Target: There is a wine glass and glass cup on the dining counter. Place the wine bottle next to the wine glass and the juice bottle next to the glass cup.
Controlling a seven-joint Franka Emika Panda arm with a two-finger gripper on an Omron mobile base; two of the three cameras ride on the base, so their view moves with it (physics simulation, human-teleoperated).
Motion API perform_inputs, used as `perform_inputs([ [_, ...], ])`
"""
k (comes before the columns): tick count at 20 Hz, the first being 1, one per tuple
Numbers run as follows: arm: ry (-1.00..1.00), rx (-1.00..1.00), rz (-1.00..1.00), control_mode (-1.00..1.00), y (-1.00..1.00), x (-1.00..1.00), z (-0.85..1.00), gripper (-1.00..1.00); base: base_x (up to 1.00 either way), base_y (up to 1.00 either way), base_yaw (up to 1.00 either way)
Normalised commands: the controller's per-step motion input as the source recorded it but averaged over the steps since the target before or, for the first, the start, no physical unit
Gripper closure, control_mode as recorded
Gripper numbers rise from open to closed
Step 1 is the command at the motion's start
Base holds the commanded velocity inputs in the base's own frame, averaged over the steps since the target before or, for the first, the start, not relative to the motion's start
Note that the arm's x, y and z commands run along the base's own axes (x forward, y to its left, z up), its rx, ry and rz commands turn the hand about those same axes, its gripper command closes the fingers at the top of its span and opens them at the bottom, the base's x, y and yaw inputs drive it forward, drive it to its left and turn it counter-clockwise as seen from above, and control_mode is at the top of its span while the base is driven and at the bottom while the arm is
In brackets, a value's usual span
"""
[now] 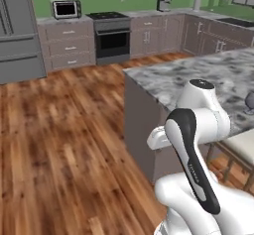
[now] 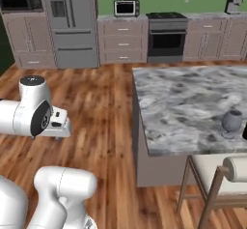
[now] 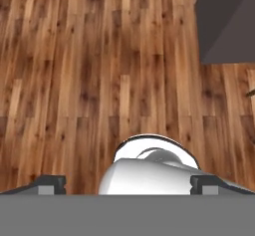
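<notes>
Barely begun: pincer (image 3: 128,184) wide and empty over floor; wine glass (image 2: 232,121) beside a dark object at picture's right edge, bottles unplaced

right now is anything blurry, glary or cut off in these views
Left base view: even light, soft focus, the wine glass cut by the right edge. Right base view: the wine glass whole on the dining counter, no glare. Hand view: open gripper over sharp floorboards.

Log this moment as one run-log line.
hand: open, empty, over wood floor | wine glass: on dining counter | bottles: not grasped
</notes>
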Motion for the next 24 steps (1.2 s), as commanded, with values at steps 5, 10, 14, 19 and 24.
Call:
perform_inputs([
  [5, 0.00, 0.00, 0.00, 1.00, 0.00, 0.00, 0.00, -1.00, 0.75, 0.55, -0.18],
  [10, 0.00, 0.00, 0.00, 1.00, 0.00, 0.00, 0.00, -1.00, 0.90, 0.45, -0.07],
  [14, 0.00, 0.00, 0.00, 1.00, 0.00, 0.00, 0.00, -1.00, 0.90, 0.46, -0.04],
  [19, 0.00, 0.00, 0.00, 1.00, 0.00, 0.00, 0.00, -1.00, 0.88, 0.55, 0.00],
  [24, 0.00, 0.00, 0.00, 1.00, 0.00, 0.00, 0.00, -1.00, 0.87, 0.52, -0.01],
])
